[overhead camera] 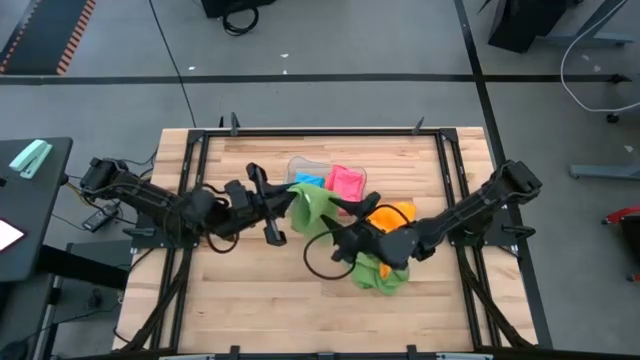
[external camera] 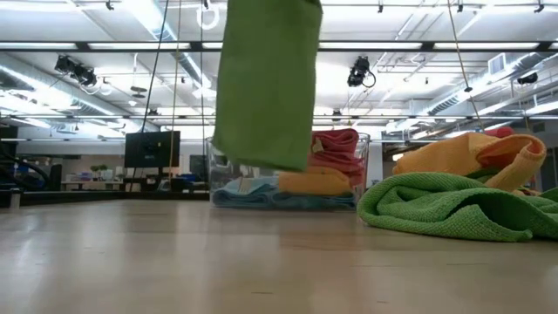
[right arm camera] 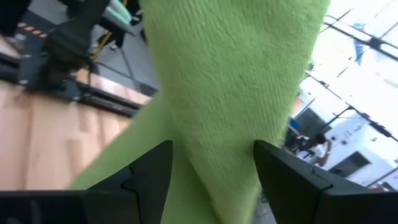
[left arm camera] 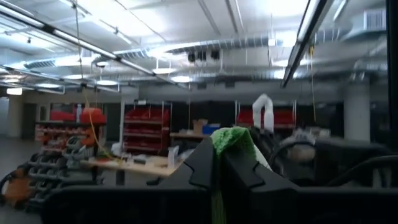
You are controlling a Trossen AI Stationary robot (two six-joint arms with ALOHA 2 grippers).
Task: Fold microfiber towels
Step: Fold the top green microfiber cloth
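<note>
**Green towel lifted between both grippers**

While the left gripper (overhead camera: pixel 285 205) is clenched on one corner of the green towel (overhead camera: pixel 312 206), this cloth hangs above the wooden table (overhead camera: pixel 240 290), near its centre. At about 12 o'clock stands a clear tray (overhead camera: pixel 300 163) with blue and pink towels inside. Toward 3 o'clock, the right gripper (overhead camera: pixel 340 232) has its fingers spread, the green cloth between them. At 4 o'clock a second green towel (overhead camera: pixel 378 272) lies crumpled beside an orange towel (overhead camera: pixel 395 213).

Workshop: exposed ducts (left arm camera: pixel 261 46), parts racks (left arm camera: pixel 146 124)
</note>
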